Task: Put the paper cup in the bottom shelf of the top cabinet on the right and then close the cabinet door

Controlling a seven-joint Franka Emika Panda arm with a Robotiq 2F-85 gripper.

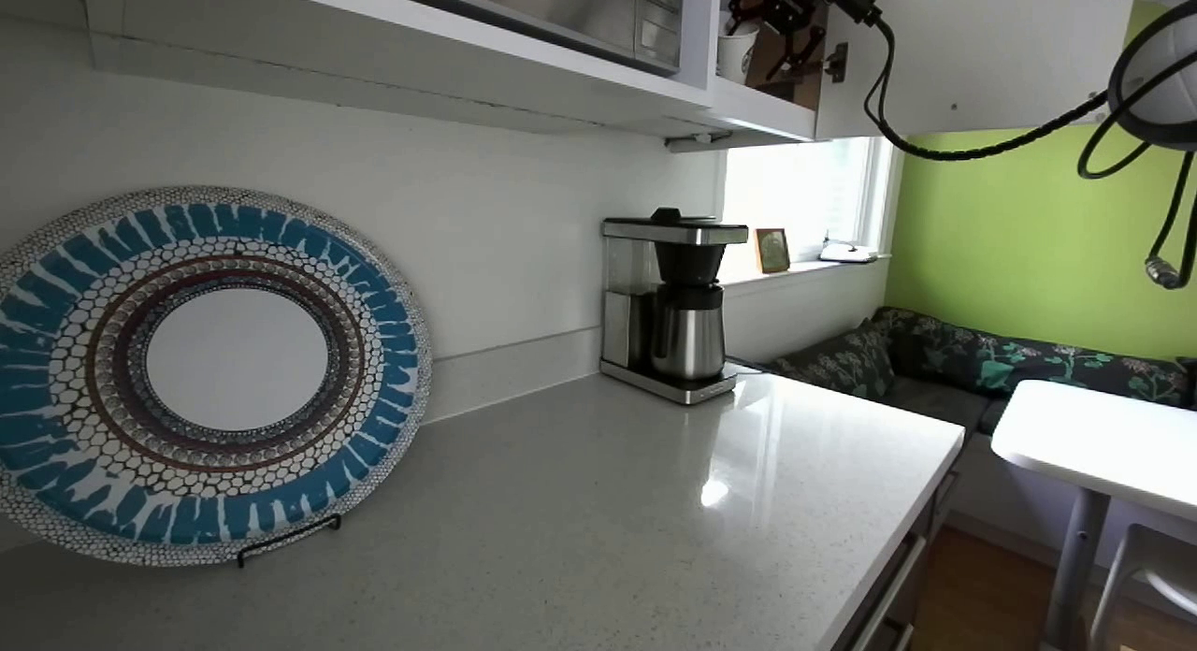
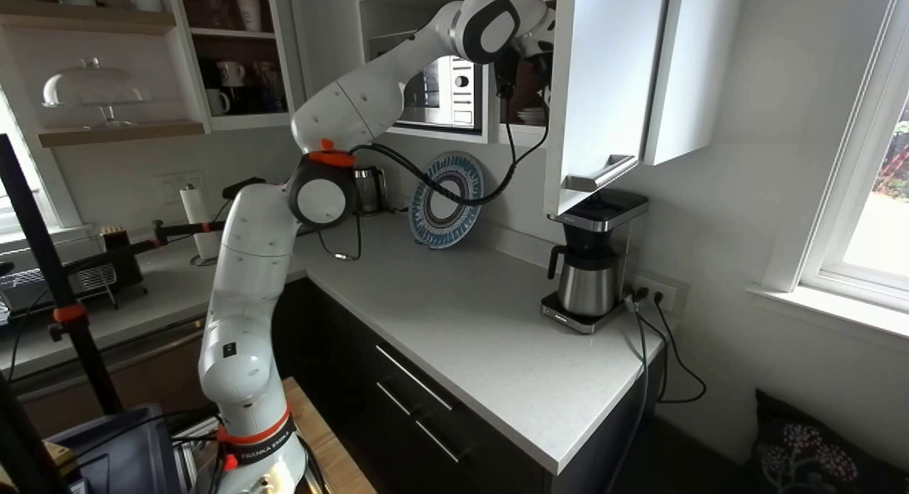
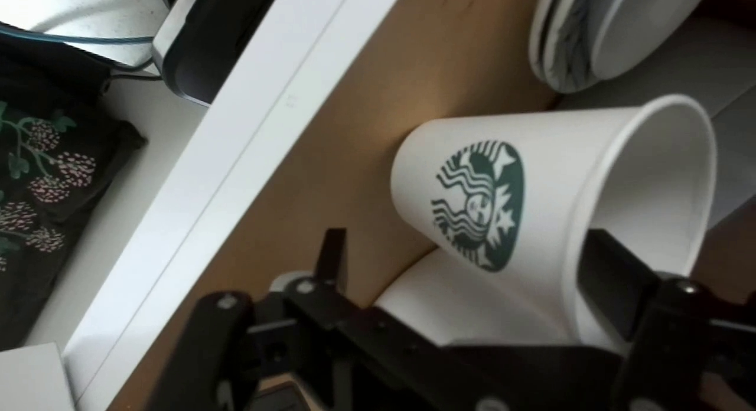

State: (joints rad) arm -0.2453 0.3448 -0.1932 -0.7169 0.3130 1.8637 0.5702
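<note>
The bench (image 1: 561, 501) is pale and shiny, and it runs along the wall (image 1: 524, 249) down below the cabinet (image 1: 767, 111). The coffee maker (image 1: 690, 324) stands on the bench, under the cabinet, near the bench's end. A round blue plate (image 1: 210, 375) leans up farther along, away from the cabinet. Out past the cabinet are a bright window (image 1: 795, 193), a green wall (image 1: 991, 230) and dark, flowery pillows (image 1: 1047, 352). Inside the cabinet, the cup (image 3: 549, 163) stands mouth up on the brown shelf (image 3: 331, 180) at the bottom, back from the white front edge (image 3: 236, 163). The pincer (image 3: 466, 248) is inside the cabinet too, with its two fingers (image 3: 333, 254) spread wide. One finger hides a bit of the cup's rim, and I cannot tell if they touch. The door (image 1: 1010, 52) is swung far out from the cabinet. The arm (image 2: 362, 100) reaches up into the cabinet, and its black cord (image 1: 963, 155) droops outside it, near the door. A gap of air shows between the cabinet and the coffee maker.
</note>
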